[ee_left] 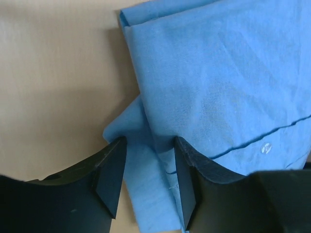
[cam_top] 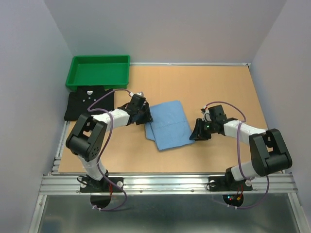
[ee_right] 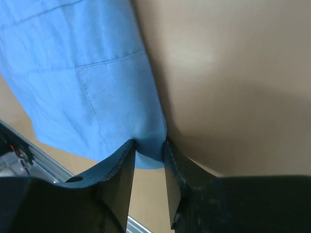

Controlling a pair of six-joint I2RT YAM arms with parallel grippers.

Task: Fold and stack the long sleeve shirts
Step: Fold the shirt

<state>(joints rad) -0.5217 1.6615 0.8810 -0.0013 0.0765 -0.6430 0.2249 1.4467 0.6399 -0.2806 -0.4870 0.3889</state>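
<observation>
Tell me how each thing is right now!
light blue shirt: folded, lying flat in the middle of the table
black shirt: folded, lying flat next to the tray
green tray: empty
left pincer: open, with the blue shirt's edge between its fingers
right pincer: fingers close together around the blue shirt's edge; can't tell if it is pinching yet

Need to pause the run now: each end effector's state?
Left end effector: open, straddling the light blue shirt.
Right end effector: around that shirt's corner; grip cannot be told.
</observation>
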